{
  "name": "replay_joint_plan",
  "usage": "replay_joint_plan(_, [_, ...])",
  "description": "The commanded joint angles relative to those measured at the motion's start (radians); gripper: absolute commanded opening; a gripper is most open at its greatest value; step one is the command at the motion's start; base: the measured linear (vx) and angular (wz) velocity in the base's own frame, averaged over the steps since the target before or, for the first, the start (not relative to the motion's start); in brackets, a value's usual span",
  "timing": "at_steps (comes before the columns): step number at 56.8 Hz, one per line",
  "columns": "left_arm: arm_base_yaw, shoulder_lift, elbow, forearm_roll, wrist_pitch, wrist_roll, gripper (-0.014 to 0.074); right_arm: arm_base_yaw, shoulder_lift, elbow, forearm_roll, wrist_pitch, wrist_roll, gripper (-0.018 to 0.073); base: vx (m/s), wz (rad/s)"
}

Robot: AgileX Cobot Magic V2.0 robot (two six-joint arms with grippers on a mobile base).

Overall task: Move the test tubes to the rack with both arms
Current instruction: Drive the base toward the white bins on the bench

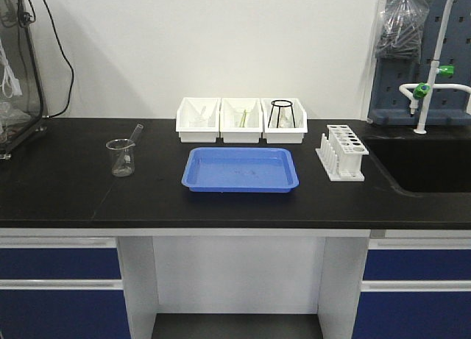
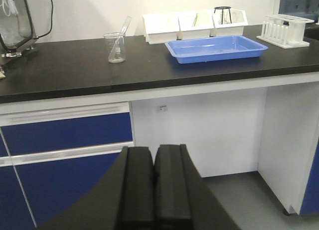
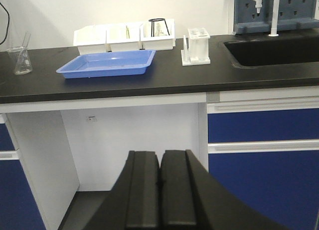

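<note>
Exterior front-facing view: a test tube [image 1: 135, 135] leans in the beaker [image 1: 121, 159] at left on the bench [image 1: 73, 192], likely propped for easy gripping; the rack [image 1: 343, 152] stands well apart, right. Left claw [image 2: 154, 190] and right claw [image 3: 160, 190] are clenched, empty, below bench height.

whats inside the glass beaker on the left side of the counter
One test tube leans inside the beaker, its top sticking out above the rim. Any liquid at the bottom is too faint to tell.
</note>
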Motion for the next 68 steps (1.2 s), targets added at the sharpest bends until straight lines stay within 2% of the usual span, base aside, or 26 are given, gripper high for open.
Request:
replay_joint_plan(1, [0.002, -0.019, 0.027, -0.009, -0.077, -0.007, -0.0017, -0.005, -0.007, 0.011, -0.006, -0.079, -0.006, -0.0007, 0.23, 0.01])
replay_joint_plan(25, [0.002, -0.019, 0.027, -0.009, -0.077, -0.007, -0.0017, -0.005, -0.007, 0.011, -0.006, -0.079, -0.006, -0.0007, 0.3, 0.03])
replay_joint_plan(68, [0.002, -0.019, 0.027, -0.009, -0.077, -0.007, -0.0017, -0.005, -0.007, 0.011, -0.006, -0.079, -0.006, -0.0007, 0.45, -0.05])
